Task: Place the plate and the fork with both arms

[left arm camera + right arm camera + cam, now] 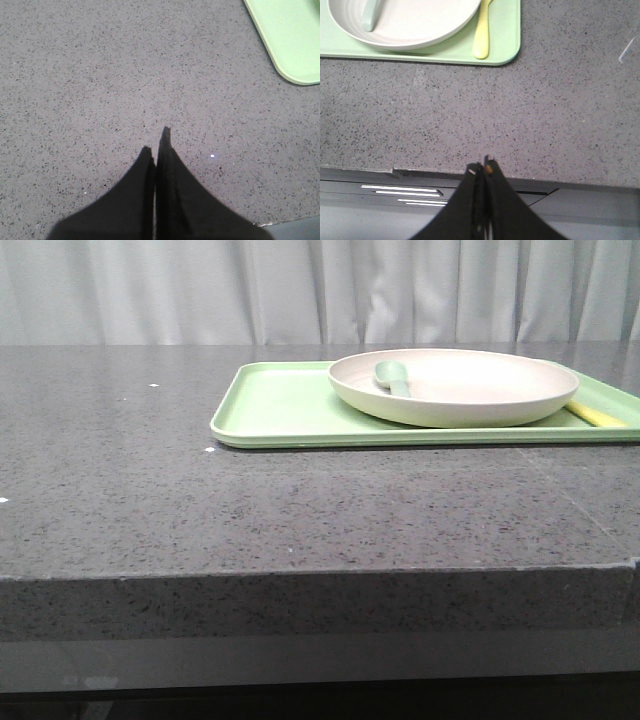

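Both sets of jaws closed, empty; plate (415, 22) and fork (481, 35) lie well ahead on tray (505, 30).

— Where does the tray (280, 410) sit?
— On the table (200, 510), toward the back and right of centre, running off the right edge of the front view.

— And the plate (455, 388)?
— On the right part of the tray; the tray's left part lies bare.

— What is in the plate?
— The spoon (393, 378), in its left part.

— The fork (596, 416)?
— On the tray, just right of the plate, its head end hidden by the plate's rim.
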Robot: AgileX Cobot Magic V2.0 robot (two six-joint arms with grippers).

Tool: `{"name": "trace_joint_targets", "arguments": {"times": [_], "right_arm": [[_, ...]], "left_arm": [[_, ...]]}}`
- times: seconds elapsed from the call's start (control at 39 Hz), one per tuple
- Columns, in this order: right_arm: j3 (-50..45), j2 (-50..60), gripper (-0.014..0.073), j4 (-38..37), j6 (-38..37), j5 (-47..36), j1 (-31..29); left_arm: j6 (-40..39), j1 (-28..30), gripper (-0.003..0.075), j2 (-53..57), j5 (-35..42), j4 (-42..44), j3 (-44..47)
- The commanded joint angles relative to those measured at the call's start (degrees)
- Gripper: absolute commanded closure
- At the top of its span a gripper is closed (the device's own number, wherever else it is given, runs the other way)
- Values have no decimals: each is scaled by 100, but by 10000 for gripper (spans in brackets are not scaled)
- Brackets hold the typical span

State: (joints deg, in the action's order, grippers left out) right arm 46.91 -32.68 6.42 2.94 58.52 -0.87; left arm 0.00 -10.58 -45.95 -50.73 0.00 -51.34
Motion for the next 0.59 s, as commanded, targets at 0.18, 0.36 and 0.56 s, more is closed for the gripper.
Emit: {"name": "trace_joint_targets", "arguments": {"times": [0.18,0.36,0.56], "right_arm": [[127,-18,661,41,58,-426,-2],[127,-18,661,41,58,-426,-2],[127,-18,661,42,58,-426,-2]], "left_arm": [[-95,9,738,34,422,0,-140],[-95,9,738,34,422,0,-140],[-95,70,738,700,1022,0,316]]}}
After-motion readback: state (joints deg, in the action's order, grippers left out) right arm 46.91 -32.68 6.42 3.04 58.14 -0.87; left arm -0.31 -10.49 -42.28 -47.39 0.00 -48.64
